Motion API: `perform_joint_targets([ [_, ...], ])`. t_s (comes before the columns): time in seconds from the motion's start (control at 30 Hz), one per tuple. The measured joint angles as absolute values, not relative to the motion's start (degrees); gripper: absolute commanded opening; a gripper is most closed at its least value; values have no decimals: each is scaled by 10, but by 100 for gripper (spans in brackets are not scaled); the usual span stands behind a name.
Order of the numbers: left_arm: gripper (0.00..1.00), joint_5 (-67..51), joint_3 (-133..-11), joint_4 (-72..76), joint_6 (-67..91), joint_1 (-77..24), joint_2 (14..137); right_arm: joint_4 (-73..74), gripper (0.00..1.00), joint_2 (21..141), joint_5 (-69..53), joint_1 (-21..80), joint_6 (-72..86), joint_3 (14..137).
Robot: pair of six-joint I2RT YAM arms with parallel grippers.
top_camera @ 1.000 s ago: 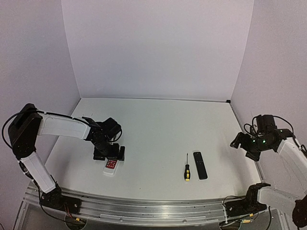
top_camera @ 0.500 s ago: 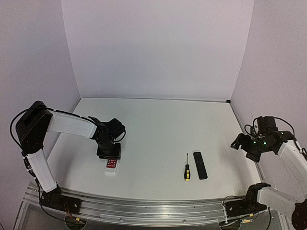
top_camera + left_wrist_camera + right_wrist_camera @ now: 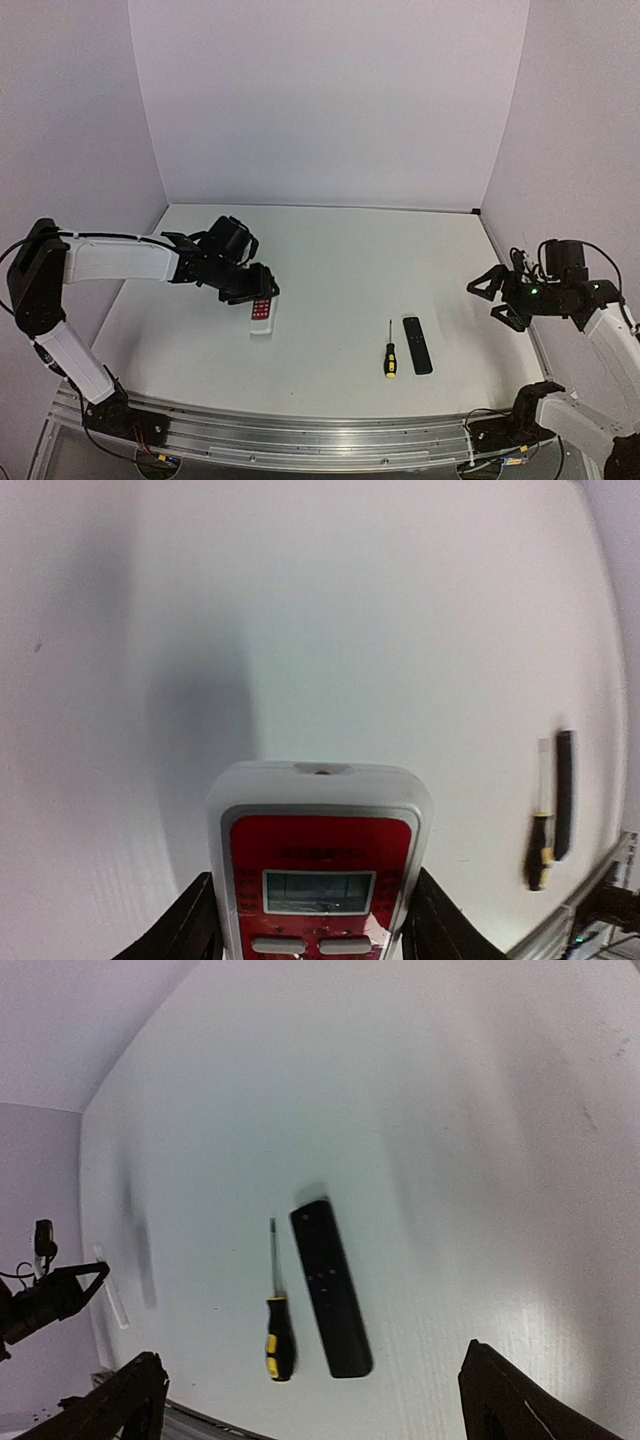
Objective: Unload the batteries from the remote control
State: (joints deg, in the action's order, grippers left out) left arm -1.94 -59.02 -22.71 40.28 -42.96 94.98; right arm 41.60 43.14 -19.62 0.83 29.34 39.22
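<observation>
My left gripper (image 3: 256, 293) is shut on the remote control (image 3: 263, 314), a small white remote with its red button panel facing up. It hangs above the left half of the table. In the left wrist view the remote control (image 3: 320, 850) fills the bottom, and a black finger (image 3: 192, 930) presses each long side of it. The batteries are hidden. At the right edge of the table my right gripper (image 3: 492, 297) is raised and open, holding nothing. The right wrist view shows the screwdriver and the black remote on the table between the right gripper (image 3: 310, 1385) fingers.
A yellow-and-black-handled screwdriver (image 3: 390, 356) and a slim black remote (image 3: 417, 345) lie side by side on the table, right of centre near the front. Both also show below the right wrist: the screwdriver (image 3: 277, 1332) and the black remote (image 3: 332, 1286). Walls enclose three sides.
My left gripper closed on the white remote, lifted it off the table and carried it right and a little back. My right arm swung slightly left.
</observation>
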Motion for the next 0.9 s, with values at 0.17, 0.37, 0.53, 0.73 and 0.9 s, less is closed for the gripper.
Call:
perform_joint_targets([
  [0.17,0,-104,-557,-37,406,-430,834,304,97,440,-281,84,347,386],
  [0.37,0,-202,-504,204,440,-431,769,124,96,538,-303,329,364,407],
  [0.53,0,-256,-490,344,466,-443,769,-12,95,668,-303,457,347,472],
  [0.73,0,-291,-489,461,474,-472,770,-145,95,739,-300,489,341,522],
  [0.9,0,-301,-489,493,474,-488,776,-206,95,792,-302,506,337,561],
])
